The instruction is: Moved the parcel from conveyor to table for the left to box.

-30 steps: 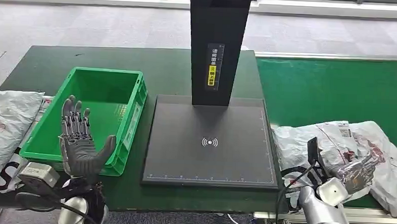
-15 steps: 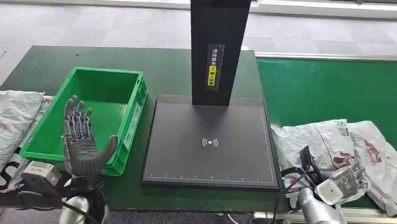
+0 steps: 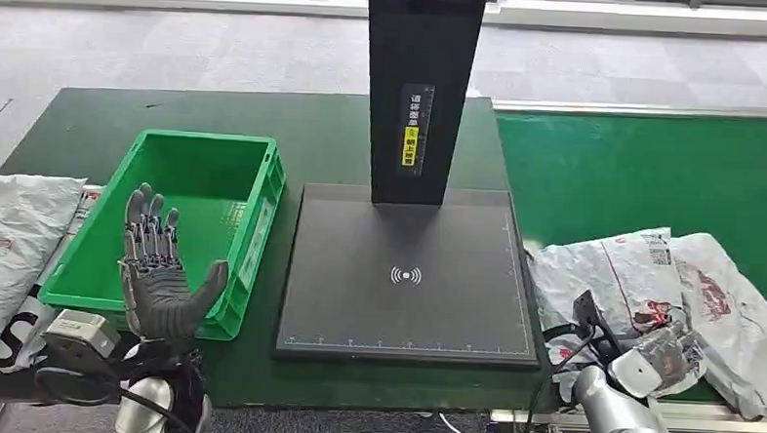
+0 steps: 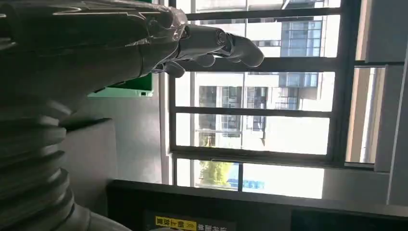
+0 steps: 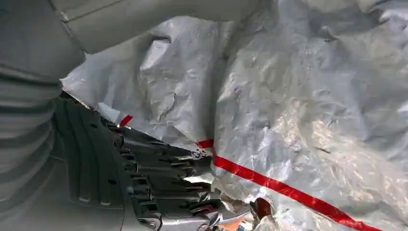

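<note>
A crumpled grey-white parcel with red print lies on the green conveyor at the right, overlapping a second similar parcel. My right hand grips the parcel at its near edge. In the right wrist view the parcel's film runs between the grey thumb and the dark fingers. My left hand is raised at the near corner of the green bin, fingers pointing up and spread, holding nothing. The left wrist view has that hand against windows.
A black scanner plate with a tall black column stands between the bin and the conveyor on the dark green table. More grey parcels lie at the table's left edge.
My right hand has drawn back toward the near edge of the conveyor, and the parcel's folds have shifted with it. The left hand has stayed nearly still.
</note>
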